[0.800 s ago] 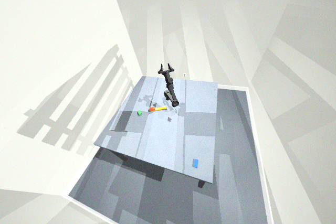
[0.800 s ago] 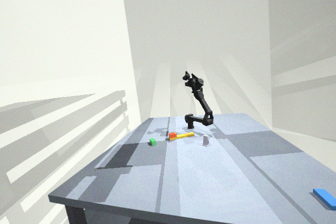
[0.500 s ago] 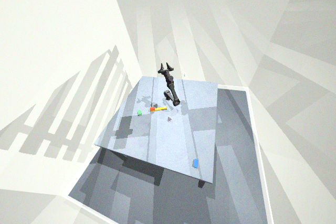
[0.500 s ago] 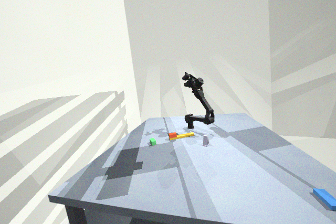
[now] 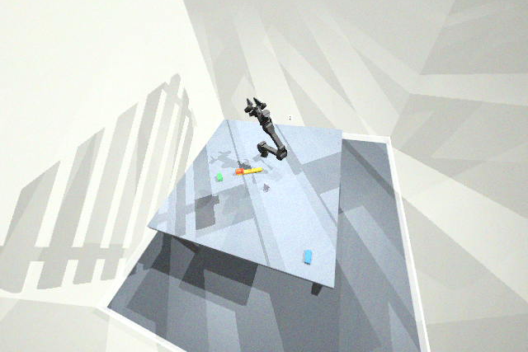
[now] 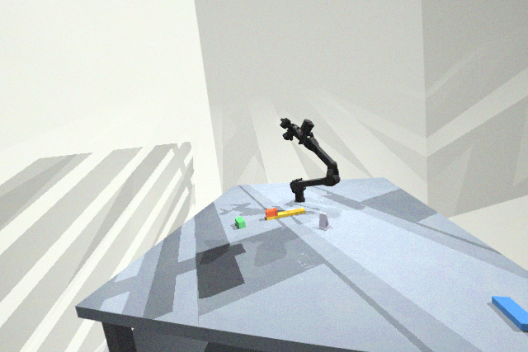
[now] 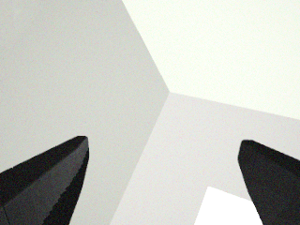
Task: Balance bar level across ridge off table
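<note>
A yellow bar [image 5: 254, 170] [image 6: 292, 213] lies flat on the table, with an orange-red block [image 5: 239, 171] [image 6: 271, 213] at its left end in the top and exterior views. The small grey-lilac ridge [image 5: 266, 187] [image 6: 323, 222] stands on the table in front of the bar's right end, apart from it, with nothing on top. My gripper [image 5: 252, 100] [image 6: 283, 129] [image 7: 165, 148] is open and empty, raised high above and behind the bar. The wrist view shows only walls and a bright white patch between the fingers.
A green block [image 5: 219, 177] [image 6: 240, 222] lies to the left of the bar. A blue block [image 5: 308, 256] [image 6: 511, 312] lies far off near the table's front right corner. The arm's base stands behind the bar.
</note>
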{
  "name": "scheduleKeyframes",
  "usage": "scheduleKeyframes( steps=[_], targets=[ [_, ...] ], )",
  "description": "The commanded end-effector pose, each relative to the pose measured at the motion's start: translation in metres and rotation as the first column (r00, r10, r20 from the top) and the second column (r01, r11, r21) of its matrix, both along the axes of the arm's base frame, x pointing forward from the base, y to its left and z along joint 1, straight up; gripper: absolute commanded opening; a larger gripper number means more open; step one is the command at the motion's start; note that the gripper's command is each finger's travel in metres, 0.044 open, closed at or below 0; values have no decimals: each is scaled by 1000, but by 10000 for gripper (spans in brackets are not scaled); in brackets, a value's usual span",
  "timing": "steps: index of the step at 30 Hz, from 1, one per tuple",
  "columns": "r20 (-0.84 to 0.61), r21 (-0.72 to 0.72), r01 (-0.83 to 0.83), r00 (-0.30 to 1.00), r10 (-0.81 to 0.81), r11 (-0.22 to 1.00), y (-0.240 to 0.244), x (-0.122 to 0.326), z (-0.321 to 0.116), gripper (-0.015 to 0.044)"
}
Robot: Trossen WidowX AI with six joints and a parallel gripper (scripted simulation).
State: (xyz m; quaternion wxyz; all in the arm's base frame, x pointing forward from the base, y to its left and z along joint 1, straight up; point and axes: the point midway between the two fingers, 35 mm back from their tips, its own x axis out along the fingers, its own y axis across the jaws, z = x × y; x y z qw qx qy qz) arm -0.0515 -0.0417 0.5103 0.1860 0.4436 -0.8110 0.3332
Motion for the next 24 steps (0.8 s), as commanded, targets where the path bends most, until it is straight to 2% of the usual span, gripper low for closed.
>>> scheduleKeyframes(
  steps=[1, 12, 24],
  targets=[
    [53, 56, -86, 995, 83, 995, -23, -6, -8, 315],
    [187, 186, -295, 947, 261, 937, -78, -8, -32, 315],
    [331, 321, -497, 856, 396, 806, -130, 10, -66, 315]
  ],
)
